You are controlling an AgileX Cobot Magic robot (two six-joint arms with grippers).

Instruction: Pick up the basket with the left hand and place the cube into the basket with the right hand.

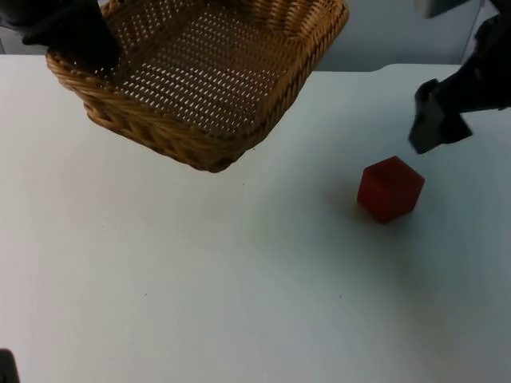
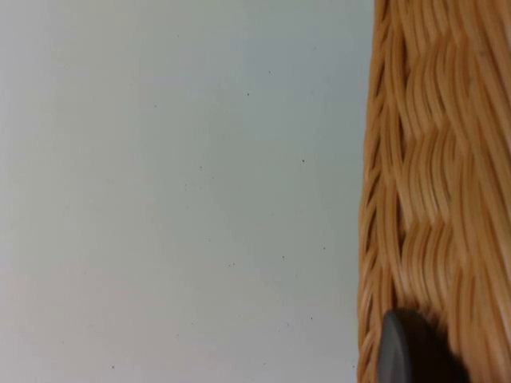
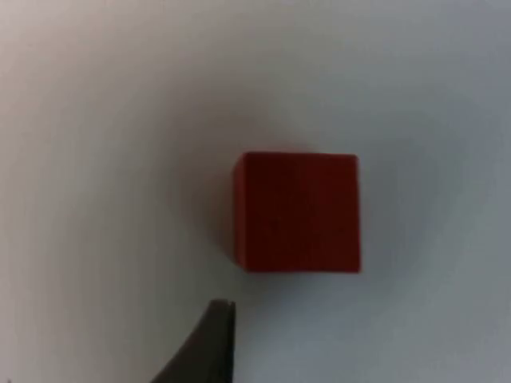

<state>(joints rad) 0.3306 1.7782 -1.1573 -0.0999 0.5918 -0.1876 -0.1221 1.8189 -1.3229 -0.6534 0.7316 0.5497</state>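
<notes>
Smooth white desk (image 1: 200,279) carries a matte red cube (image 1: 390,188), beside the right claw (image 1: 435,128), grip unclear. Left claw (image 1: 76,36) clenches the woven wicker basket's (image 1: 207,72) rim, lifted, tilted.

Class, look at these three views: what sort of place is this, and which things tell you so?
Probably a robot test bench: a bare white table against a grey partition wall, holding just a wicker basket, gripped by the left gripper, and a red cube beneath the right gripper.
</notes>
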